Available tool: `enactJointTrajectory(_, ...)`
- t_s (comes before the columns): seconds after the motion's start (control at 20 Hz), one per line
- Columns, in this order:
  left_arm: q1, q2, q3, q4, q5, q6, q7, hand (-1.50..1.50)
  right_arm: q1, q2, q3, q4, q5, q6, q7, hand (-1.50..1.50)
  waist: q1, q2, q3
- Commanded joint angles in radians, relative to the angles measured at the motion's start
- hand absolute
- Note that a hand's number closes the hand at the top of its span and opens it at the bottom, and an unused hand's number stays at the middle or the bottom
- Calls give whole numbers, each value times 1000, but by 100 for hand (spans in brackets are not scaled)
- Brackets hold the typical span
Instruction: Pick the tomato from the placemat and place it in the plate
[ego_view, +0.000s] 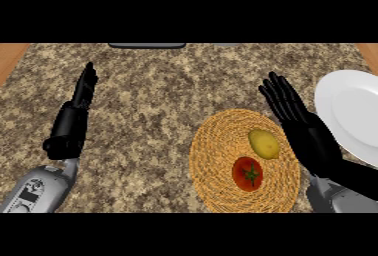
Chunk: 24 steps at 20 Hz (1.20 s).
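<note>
A red tomato (247, 173) with a green stem lies on a round woven placemat (221, 160), toward its near side. The white plate (354, 115) sits at the right edge of the view, partly cut off. My right hand (299, 117) is open with straight fingers, hovering between the placemat's right edge and the plate, beyond and to the right of the tomato and apart from it. At the left, my left hand (77, 107) is open too, turned edge-on with its fingers pointing away, far from the placemat.
A yellow lemon (264, 144) lies on the placemat just beyond the tomato. The speckled granite counter (155, 95) fills the view. A dark flat object (148, 45) shows at the far edge. Wooden strips border both top corners.
</note>
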Motion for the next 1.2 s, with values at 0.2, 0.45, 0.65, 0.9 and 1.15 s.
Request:
enactJointTrajectory(0.2,165,23,84,107,142,-155,-62,0,-52,197,232,-20,93,-123,225,150,-6,-6,-10)
enactJointTrajectory(0.45,219,-5,68,149,172,-193,-76,0,81,231,198,21,409,-421,-8,-150,-31,-5,-8)
enactJointTrajectory(0.65,217,-2,90,169,185,-235,-79,0,246,282,406,4,548,-537,-181,-150,-27,-10,-7)
enactJointTrajectory(0.9,227,-7,103,151,178,-264,-58,0,414,188,338,13,560,-570,-375,-150,-28,-9,-7)
enactJointTrajectory(1.15,224,-6,160,244,181,-316,-142,0,528,82,308,-178,622,-600,-248,-150,-31,-8,-8)
